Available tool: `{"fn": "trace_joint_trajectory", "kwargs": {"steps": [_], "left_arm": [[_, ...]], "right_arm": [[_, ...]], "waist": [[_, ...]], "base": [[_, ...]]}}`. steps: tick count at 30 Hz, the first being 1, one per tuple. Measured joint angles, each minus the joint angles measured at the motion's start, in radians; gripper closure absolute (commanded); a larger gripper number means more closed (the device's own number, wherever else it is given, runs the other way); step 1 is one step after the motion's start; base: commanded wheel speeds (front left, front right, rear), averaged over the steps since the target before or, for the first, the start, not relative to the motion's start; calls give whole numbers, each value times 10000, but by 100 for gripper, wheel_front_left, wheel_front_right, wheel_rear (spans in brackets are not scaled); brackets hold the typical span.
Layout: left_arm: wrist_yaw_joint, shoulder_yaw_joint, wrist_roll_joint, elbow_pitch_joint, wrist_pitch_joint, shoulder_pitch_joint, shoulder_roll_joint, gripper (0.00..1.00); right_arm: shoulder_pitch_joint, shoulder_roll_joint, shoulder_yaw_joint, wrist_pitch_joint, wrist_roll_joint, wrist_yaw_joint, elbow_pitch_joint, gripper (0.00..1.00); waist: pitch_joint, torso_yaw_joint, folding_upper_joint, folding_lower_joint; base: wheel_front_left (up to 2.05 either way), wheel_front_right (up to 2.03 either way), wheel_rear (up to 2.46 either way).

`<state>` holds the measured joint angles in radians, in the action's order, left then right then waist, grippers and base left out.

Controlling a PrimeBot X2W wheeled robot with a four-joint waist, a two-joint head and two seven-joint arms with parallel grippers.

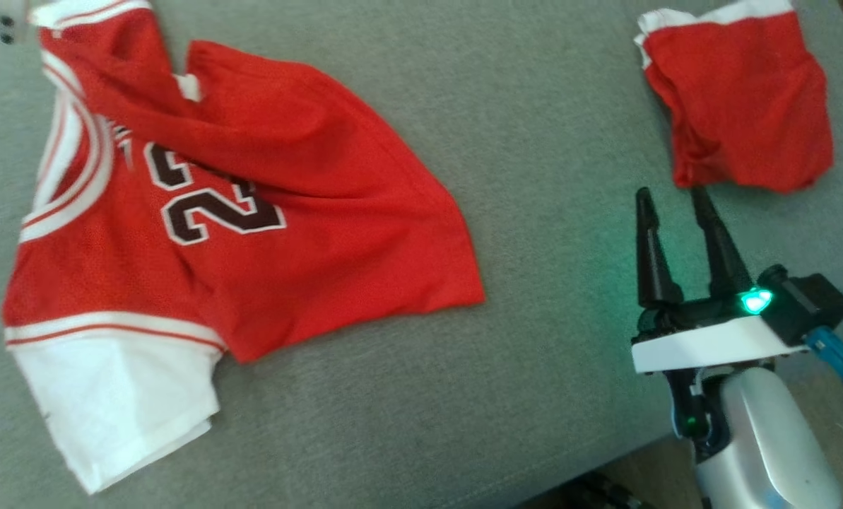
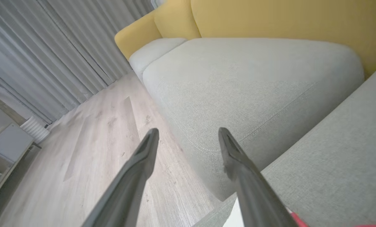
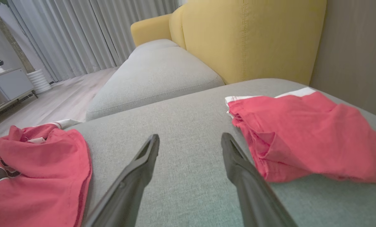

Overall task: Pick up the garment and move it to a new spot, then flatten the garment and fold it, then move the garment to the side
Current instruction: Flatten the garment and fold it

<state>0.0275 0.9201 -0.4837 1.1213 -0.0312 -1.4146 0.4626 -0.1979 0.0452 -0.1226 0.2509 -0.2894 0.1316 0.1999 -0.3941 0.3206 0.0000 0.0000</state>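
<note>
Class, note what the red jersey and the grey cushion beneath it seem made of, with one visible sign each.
Red jersey: likely thin synthetic mesh, matte; fine pitted texture, limp folds. Grey cushion: woven upholstery cloth, matte; speckled weave shows.

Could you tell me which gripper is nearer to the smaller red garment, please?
Right. The right gripper, open, nearly reaches the smaller red garment with its tips. The left gripper, also open, is beside the jersey, at the cushion edge above the floor.
</note>
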Motion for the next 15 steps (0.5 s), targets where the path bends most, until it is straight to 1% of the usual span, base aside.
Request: {"fn": "trace_joint_trajectory", "kwargs": {"steps": [5, 8, 11, 15], "left_arm": [[117, -405, -598, -4, -1081, 864, -305, 0], [159, -790, -1112, -255, -1766, 1642, -499, 0], [21, -1037, -1415, -800, -2050, 2285, -663, 0], [-234, -1321, -1774, -1793, -2184, 3543, -744, 0]], "right_arm": [[35, 2, 466, 0, 431, 0, -56, 0], [75, 0, 790, 0, 823, 0, -52, 0], [161, 4, 1279, 2, 1141, 0, -77, 0], [465, 2, 1524, 0, 1538, 0, -67, 0]], "waist": [[455, -544, 0, -1], [836, -931, 0, -1], [1143, -1441, 0, -3], [1593, -2112, 0, -3]], "base": [[0, 0, 0], [0, 0, 0], [0, 0, 0], [0, 0, 0]]}}
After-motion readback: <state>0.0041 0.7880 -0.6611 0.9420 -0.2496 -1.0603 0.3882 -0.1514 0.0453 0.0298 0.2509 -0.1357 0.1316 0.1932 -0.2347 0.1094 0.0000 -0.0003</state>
